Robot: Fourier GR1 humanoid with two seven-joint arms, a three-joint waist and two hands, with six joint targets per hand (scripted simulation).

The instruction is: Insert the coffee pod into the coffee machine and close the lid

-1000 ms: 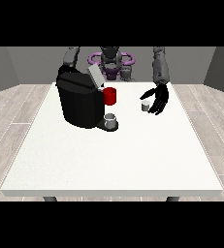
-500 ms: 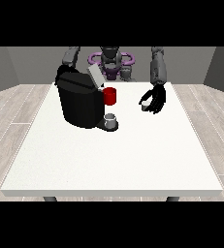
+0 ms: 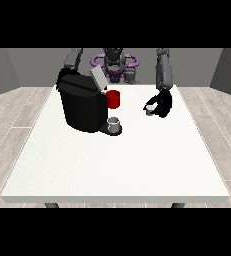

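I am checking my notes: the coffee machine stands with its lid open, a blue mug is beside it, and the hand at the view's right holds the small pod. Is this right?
Not quite: the mug is grey, not blue, as the front view shows. The rest stands: the coffee machine has its lid open, and the hand at the view's right holds the small pod.

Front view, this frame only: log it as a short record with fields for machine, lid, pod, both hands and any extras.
machine: black coffee machine on the white table, at the view's left
lid: raised
pod: small coffee pod at the hand at the view's right, fingers curled round it
other hand: hand at the view's left, mostly hidden behind the machine
extras: red part; grey cup on the machine's base
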